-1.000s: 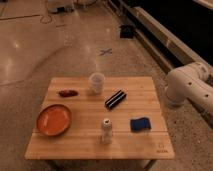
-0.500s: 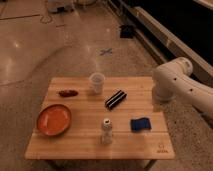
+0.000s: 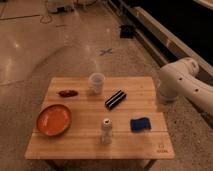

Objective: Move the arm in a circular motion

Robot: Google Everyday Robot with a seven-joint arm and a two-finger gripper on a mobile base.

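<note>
One glossy white arm (image 3: 181, 82) hangs beside the worktop's (image 3: 75, 145) right edge, nearest the blue sponge (image 3: 140, 124), its gripper out of sight off that side, fingers partly open, so circling should stay clear rightward.

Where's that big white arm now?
In the camera view, the arm sits off the right edge of the table, nearest the blue sponge; its gripper is out of sight.
</note>
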